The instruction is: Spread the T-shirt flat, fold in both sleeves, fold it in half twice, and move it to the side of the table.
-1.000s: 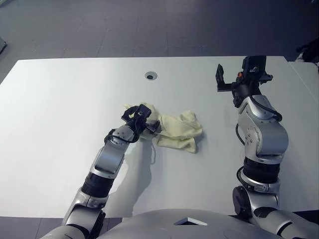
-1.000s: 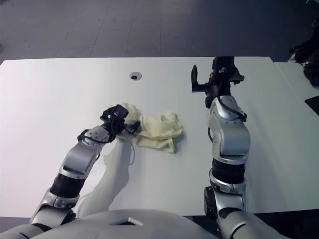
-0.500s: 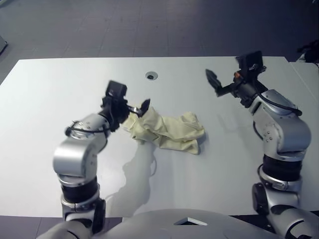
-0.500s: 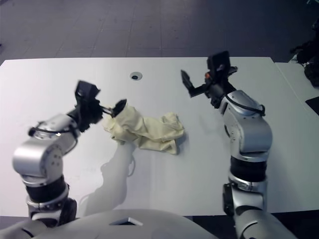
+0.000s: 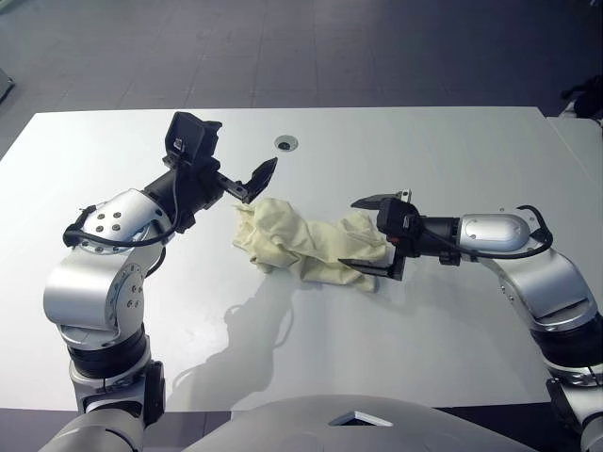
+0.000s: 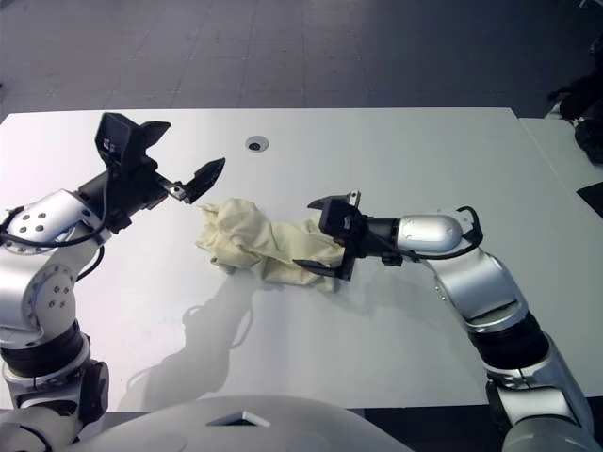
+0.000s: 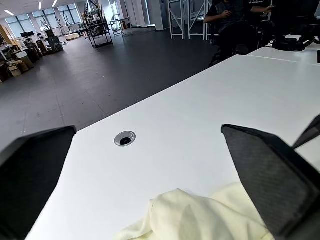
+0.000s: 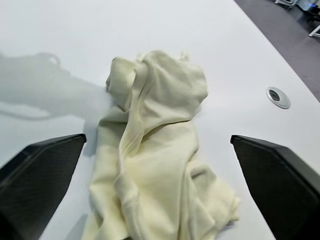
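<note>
The pale yellow T-shirt lies crumpled in a long heap at the middle of the white table. My left gripper hangs open in the air above and just left of the shirt's left end, holding nothing. In the left wrist view the shirt lies below the spread fingers. My right gripper is in the air above the shirt's right end, open, with one finger on each side of the cloth. The right wrist view has the shirt stretching away between its fingers.
A round cable hole sits in the table behind the shirt. The table's front edge is close to me, and bare surface lies left, right and in front of the shirt. A second table adjoins at the far right.
My left gripper pulled the shirt's left end outward, let go and rose back to the left. My right arm swung down from the far side to the shirt's right end.
</note>
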`<action>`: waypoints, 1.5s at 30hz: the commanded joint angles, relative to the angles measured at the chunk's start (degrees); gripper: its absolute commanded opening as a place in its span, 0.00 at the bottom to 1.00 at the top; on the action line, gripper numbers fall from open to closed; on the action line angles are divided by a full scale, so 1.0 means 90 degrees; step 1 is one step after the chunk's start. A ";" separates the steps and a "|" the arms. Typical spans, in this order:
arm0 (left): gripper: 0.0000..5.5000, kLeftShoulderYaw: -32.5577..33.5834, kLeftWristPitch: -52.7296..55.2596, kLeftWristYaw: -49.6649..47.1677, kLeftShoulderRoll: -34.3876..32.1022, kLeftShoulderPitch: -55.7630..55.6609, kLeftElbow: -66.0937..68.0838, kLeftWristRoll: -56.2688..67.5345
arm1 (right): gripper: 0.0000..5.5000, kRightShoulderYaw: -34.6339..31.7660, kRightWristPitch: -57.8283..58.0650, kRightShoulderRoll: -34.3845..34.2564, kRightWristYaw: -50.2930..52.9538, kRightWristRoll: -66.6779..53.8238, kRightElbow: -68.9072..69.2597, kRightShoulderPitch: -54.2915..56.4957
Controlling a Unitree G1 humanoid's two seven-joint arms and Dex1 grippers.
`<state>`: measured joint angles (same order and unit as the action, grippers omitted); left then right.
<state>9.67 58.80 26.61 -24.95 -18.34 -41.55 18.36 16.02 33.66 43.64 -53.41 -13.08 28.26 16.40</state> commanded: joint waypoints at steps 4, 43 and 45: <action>0.98 -0.0169 0.0011 -0.0333 -0.0213 0.0031 -0.0181 -0.0034 | 0.98 0.0489 -0.0949 0.0287 -0.0157 0.0867 -0.0393 -0.0043; 0.98 -0.0987 -0.1007 0.0303 -0.1744 0.0429 0.0238 -0.0300 | 0.00 0.0623 -0.2158 0.0254 -0.0503 0.2356 -0.0934 0.0030; 0.98 -0.1352 -0.1685 0.0950 -0.2366 0.0559 0.0557 -0.0569 | 0.00 0.0512 -0.2129 0.0189 -0.0444 0.2352 -0.0992 0.0160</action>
<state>0.71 48.97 29.73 -40.66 -14.77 -39.18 15.65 22.19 14.22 45.71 -57.88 8.02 19.64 15.82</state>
